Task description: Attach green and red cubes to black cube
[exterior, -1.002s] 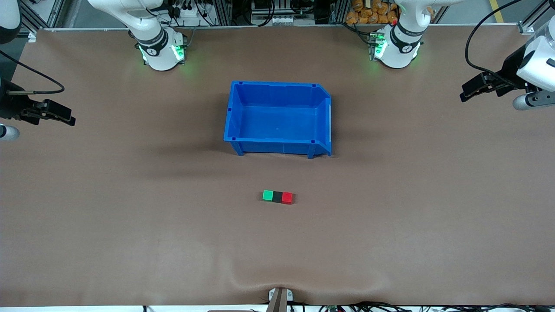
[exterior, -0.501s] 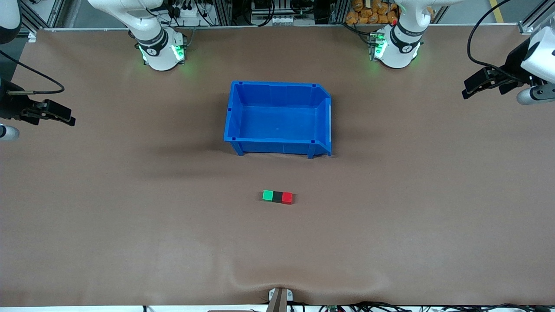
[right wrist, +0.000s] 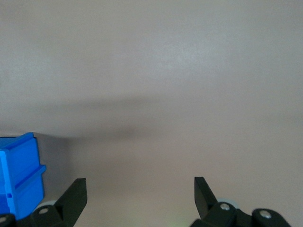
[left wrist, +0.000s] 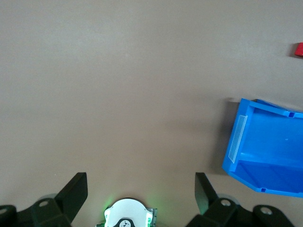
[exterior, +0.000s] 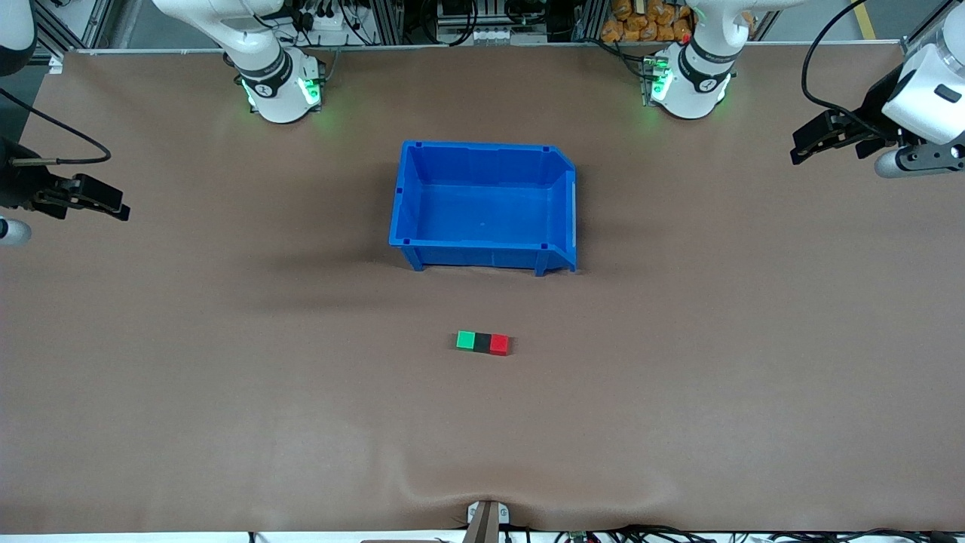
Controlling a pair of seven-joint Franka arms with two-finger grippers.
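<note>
Sitting mid-table in one tight row are the three task pieces: green cube (exterior: pixel 466 340), black cube (exterior: pixel 482 342), red cube (exterior: pixel 499 344), all touching, black in the middle. Green is on the side toward the right arm's end of the table, red toward the left arm's end. The row lies nearer the front cam than the blue bin (exterior: pixel 407 197), w/ a strip of bare mat between them. The bin stands upright, open top, nothing visible inside it.

Left gripper (exterior: pixel 805 145) hangs up in the air over the table (exterior: pixel 226 392) edge at the left arm's end, well apart from the cubes. Jaws spread wide, nothing between them; left wrist view shows both black fingers (left wrist: pixel 75 191) apart over bare mat, plus a corner of the bin and a sliver of red cube at frame edge.

Right gripper (exterior: pixel 113 205) hovers over the table edge at the right arm's end, also well clear of the row. Jaws released, wide apart, holding nothing; right wrist view shows only mat and a bit of bin wall.
</note>
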